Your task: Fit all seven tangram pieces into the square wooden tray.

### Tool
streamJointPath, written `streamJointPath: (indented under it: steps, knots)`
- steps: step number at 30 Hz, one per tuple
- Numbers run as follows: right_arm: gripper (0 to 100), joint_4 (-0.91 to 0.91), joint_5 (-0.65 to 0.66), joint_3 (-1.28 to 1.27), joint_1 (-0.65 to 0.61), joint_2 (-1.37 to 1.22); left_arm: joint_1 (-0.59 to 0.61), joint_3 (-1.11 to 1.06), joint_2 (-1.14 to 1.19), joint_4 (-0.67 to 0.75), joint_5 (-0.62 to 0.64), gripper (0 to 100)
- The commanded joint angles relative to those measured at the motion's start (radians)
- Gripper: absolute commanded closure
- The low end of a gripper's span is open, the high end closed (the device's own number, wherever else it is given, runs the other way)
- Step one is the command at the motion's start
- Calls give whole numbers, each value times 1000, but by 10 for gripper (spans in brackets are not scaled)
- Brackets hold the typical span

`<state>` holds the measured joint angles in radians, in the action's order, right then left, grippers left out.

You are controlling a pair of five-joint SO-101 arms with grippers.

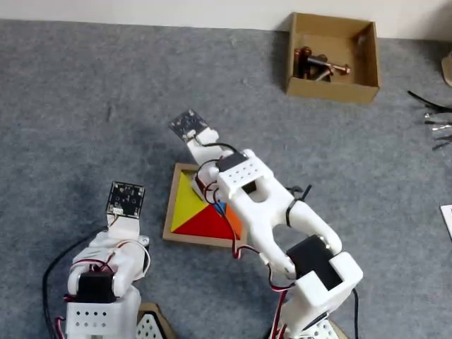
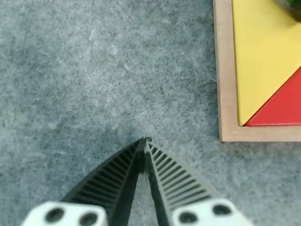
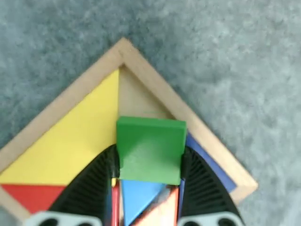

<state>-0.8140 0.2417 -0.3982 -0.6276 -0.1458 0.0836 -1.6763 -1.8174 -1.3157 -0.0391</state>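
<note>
Right fingers clamped on green square, wooden tray corner just past the tips. Left fingers together (over grey carpet).

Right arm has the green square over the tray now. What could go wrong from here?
1. The green square in the right gripper hangs partly over the light blue piece; released here, it may rest on top instead of dropping into the bare wood gap.
2. The square hides much of that gap, so alignment is hard to judge.
3. Pressing down could slide the tray on the carpet.
</note>
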Motion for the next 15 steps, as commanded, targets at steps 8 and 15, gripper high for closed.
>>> streamJointPath:
  steps: [8, 15]
  knots:
    - [993, -117, -8, 7, -7, 8, 8, -19, -5, -5, -5, 995]
    - [988, -114, -5, 7, -7, 8, 8, -19, -5, -5, -5, 995]
